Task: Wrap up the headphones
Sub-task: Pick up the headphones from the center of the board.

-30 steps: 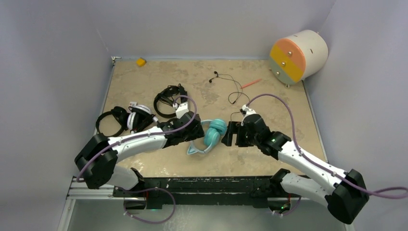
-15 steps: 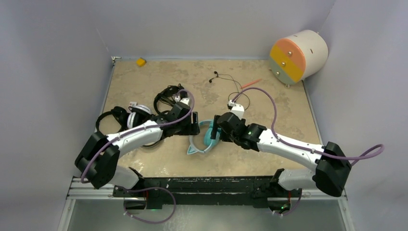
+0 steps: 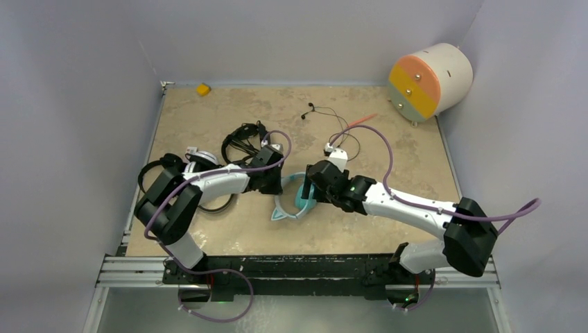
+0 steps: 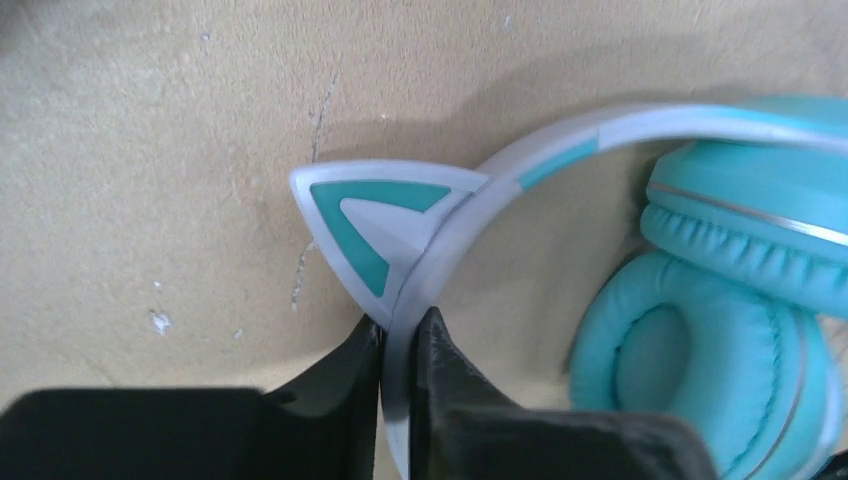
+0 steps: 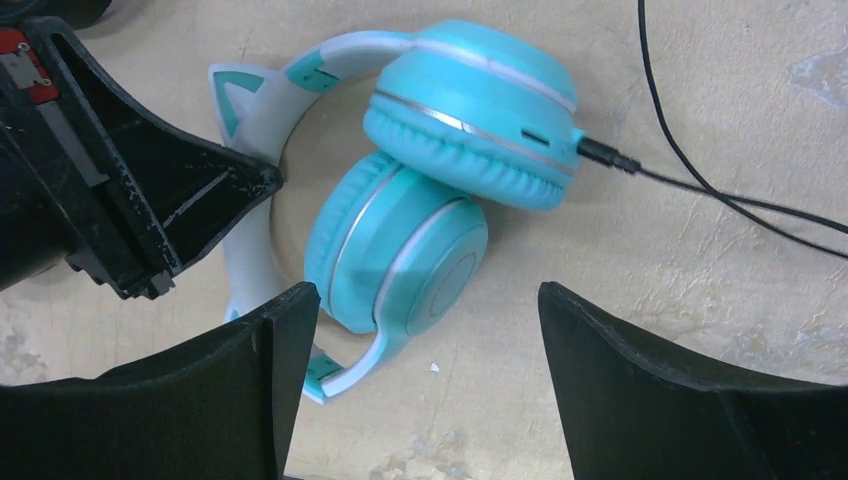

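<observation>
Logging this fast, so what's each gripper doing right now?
Left gripper: closed, jaws pinching the headband of the teal headphones.
Right gripper: open, holding nothing, over the teal headphones.

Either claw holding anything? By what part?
Left claw pinches the white headband of the teal cat-ear headphones beside one ear; right claw open over the earcups, holding nothing.

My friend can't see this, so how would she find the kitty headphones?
Look at the middle of the tan table. The teal headphones lie there. Only they have pointy cat ears; the headsets to their left are black or white.
</observation>
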### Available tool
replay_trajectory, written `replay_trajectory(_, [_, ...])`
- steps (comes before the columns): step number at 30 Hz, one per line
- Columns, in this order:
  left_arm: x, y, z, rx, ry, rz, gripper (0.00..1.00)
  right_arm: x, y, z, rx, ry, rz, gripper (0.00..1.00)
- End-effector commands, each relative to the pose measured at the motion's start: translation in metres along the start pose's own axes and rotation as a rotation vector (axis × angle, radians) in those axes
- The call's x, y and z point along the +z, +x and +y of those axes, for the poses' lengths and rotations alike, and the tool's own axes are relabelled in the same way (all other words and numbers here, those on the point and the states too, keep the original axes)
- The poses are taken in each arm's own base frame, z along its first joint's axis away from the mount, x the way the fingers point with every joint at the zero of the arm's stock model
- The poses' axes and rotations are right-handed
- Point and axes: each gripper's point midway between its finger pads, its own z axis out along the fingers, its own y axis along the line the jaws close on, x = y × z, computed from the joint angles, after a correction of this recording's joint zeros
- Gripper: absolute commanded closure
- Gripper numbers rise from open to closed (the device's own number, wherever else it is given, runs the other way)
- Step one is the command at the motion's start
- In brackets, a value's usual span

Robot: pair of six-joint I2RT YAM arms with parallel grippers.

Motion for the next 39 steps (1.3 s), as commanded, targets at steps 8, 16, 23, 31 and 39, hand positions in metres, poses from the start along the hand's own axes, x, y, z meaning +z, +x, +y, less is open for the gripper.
replay_trajectory(8, [-0.083, -0.066, 0.004, 0.201, -0.345, -0.390, 1.00, -0.066, -0.038, 0.051, -0.285, -0.458, -0.212, 0.22])
replay_trajectory(16, [-0.129, -0.081, -0.010, 0.158, -0.330, -0.548, 1.00, -0.092, -0.049, 0.058, -0.377, -0.548, -0.280, 0.85])
replay_trajectory(23, [-0.144, -0.081, -0.026, 0.184, -0.212, -0.615, 1.00, -0.088, -0.063, 0.085, -0.354, -0.603, -0.321, 1.00])
replay_trajectory(31, [-0.155, -0.086, -0.023, 0.171, -0.216, -0.654, 1.00, -0.037, -0.076, 0.089, -0.274, -0.371, -0.266, 1.00])
replay_trajectory(39, [-0.173, -0.100, -0.005, 0.081, -0.274, -0.792, 1.00, -0.007, -0.050, 0.055, -0.135, -0.161, -0.145, 1.00])
